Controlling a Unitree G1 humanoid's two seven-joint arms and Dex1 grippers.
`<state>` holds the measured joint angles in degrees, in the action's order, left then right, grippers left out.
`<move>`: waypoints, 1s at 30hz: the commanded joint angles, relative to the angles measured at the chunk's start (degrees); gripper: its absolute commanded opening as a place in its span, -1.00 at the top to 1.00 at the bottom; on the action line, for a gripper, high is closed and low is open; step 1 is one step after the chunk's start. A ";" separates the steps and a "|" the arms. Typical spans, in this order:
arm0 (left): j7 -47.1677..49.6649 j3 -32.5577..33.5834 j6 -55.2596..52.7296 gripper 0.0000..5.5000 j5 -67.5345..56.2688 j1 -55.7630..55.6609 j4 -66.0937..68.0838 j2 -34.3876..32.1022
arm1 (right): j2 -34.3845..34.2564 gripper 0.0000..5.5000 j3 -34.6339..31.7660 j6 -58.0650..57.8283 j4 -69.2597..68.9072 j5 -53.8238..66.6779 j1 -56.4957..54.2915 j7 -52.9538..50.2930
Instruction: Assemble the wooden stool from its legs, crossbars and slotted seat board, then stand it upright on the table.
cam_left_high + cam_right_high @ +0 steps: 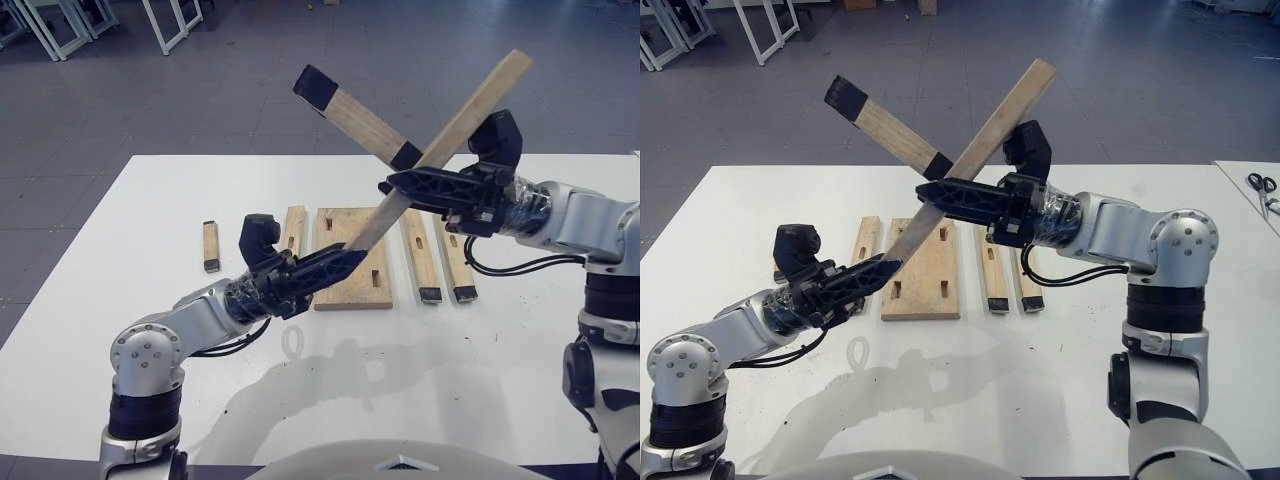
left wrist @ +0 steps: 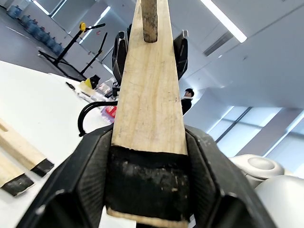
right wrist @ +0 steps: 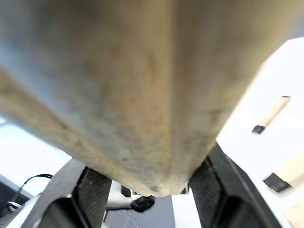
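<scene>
The left gripper (image 1: 345,262) was clamped on the black-capped lower end of the long bar (image 1: 462,118), which rose steeply to the right above the table (image 1: 150,215). The right gripper (image 1: 392,186) had its fingers pressed against both sides of the same bar, higher up. A black-tipped leg (image 1: 355,118) met the bar just above that grip; the joint could not be made out. The slotted seat board (image 1: 345,290) lay flat below, with loose legs (image 1: 418,255) beside it.

A wooden piece (image 3: 142,95) is clamped between the right gripper's (image 3: 152,192) black fingers (image 3: 95,202), and a short black-tipped stick (image 3: 271,115) is laid on the white table (image 3: 242,152).
</scene>
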<state>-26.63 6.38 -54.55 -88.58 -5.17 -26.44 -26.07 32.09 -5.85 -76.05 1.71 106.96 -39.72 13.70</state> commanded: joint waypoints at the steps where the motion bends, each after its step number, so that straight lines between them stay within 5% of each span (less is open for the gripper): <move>1: 2.78 -0.25 1.18 0.25 5.20 0.89 0.23 -1.62 | -0.03 0.25 -1.56 3.40 0.96 -3.50 -1.65 2.53; 8: 6.36 4.63 4.63 -0.17 -3.77 0.17 2.01 -0.90 | 0.97 0.26 -6.26 8.41 0.18 -9.12 3.17 3.22; 11: 8.23 3.70 6.18 -0.32 7.77 -2.36 6.17 -3.79 | 2.26 0.26 -7.52 8.42 0.21 -11.10 3.65 4.60; 15: 10.35 -19.61 16.57 -0.48 52.10 -8.98 12.74 -14.76 | 2.88 0.26 -9.02 9.69 1.23 -13.41 2.98 5.49; 18: 9.07 -32.62 21.31 -0.48 70.43 -13.61 15.17 -16.67 | 2.04 0.26 -8.80 10.31 0.41 -13.74 2.66 4.54; 30: -2.35 -41.09 14.97 -0.48 86.29 -11.18 12.58 -16.04 | 0.10 0.26 -8.85 14.81 -0.04 -20.53 0.71 2.85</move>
<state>-25.02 -31.48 -35.68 -3.58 -18.99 -13.37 -39.92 32.44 -14.68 -63.24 2.19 89.41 -36.76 17.34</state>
